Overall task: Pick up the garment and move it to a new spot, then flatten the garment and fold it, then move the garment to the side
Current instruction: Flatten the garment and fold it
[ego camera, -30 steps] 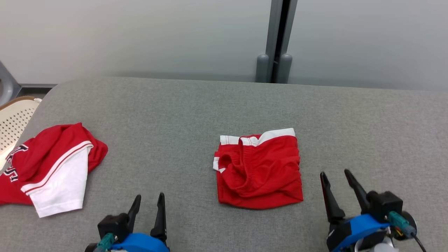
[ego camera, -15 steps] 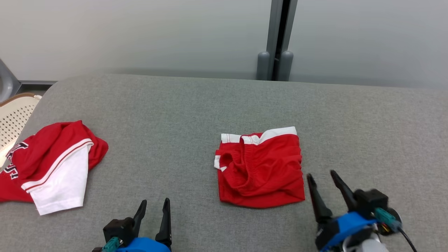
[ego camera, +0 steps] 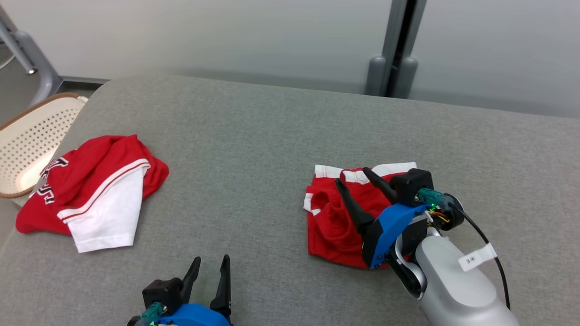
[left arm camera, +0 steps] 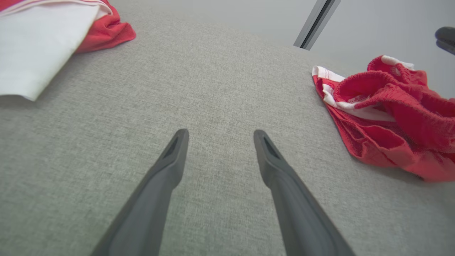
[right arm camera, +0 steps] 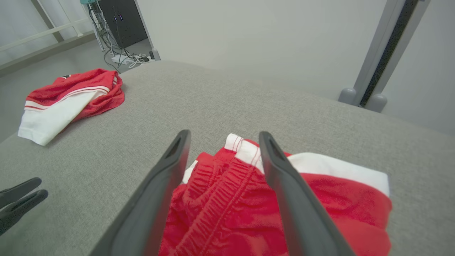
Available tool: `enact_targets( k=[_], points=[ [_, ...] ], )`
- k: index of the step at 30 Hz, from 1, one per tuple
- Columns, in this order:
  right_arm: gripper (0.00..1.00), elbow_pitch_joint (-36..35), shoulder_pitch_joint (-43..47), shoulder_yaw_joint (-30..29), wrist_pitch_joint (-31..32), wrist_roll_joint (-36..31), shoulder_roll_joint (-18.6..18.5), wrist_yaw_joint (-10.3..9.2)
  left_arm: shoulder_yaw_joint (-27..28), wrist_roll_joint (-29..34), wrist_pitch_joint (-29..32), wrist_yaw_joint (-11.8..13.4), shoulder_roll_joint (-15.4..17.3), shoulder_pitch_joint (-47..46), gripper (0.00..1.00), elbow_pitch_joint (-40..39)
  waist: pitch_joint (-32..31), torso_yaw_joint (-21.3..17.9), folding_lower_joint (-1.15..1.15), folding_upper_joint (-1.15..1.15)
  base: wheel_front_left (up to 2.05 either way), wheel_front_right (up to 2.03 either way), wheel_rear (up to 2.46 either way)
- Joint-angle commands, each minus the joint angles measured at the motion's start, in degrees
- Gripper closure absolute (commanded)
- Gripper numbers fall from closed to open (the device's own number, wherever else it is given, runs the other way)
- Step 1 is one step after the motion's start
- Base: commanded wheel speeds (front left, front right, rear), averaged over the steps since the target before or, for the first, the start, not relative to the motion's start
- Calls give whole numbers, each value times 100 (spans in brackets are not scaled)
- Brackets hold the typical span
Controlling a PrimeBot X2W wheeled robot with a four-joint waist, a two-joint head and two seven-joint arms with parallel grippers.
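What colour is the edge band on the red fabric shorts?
The band is white with red stitching; right wrist view shows best.

Soft cloth garment (ego camera: 328,231), matt upholstery (ego camera: 253,149)

The garment (ego camera: 328,233) is a pair of red shorts, folded into a compact, roughly square bundle. It lies on the grey fabric worktop (ego camera: 235,136), well apart from the red-and-white jersey (ego camera: 97,190) and off to that jersey's right in the head view. A white band (ego camera: 398,167) runs along its far edge. The gathered elastic waistband (ego camera: 322,201) is rumpled into a loop on the side facing the jersey. The top layer is creased and puckered, not smooth.
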Motion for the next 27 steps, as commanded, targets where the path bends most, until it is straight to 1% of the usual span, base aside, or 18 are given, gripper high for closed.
enact_targets(
  k=[1, 4, 12, 19, 27],
  points=[
    [0, 112, -112, 27, 84, 27, -17, 0, -23, -29, -5, 5, 2, -101, 0, 8, 71, 97, 0, 0, 0, 0, 0],
    [0, 422, -272, 79, 287, -2, -17, 0, -46, -107, -5, 3, 3, -103, 0, 48, 121, 226, 0, 0, 0, 0, 0],
    [0, 757, -284, -138, 425, -569, -17, 0, -87, -231, -5, -8, 3, -101, 0, 79, 166, 303, 0, 0, 0, 0, 0],
    [0, 653, -178, -37, 847, -861, -17, 0, -101, -296, -5, -10, 2, -179, 0, 64, 188, 283, 0, 0, 0, 0, 0],
    [0, 495, 12, 101, 1521, -939, -16, 0, -128, -406, -5, 1, 2, -192, 0, 98, 210, 271, 0, 0, 0, 0, 0]
  ],
)
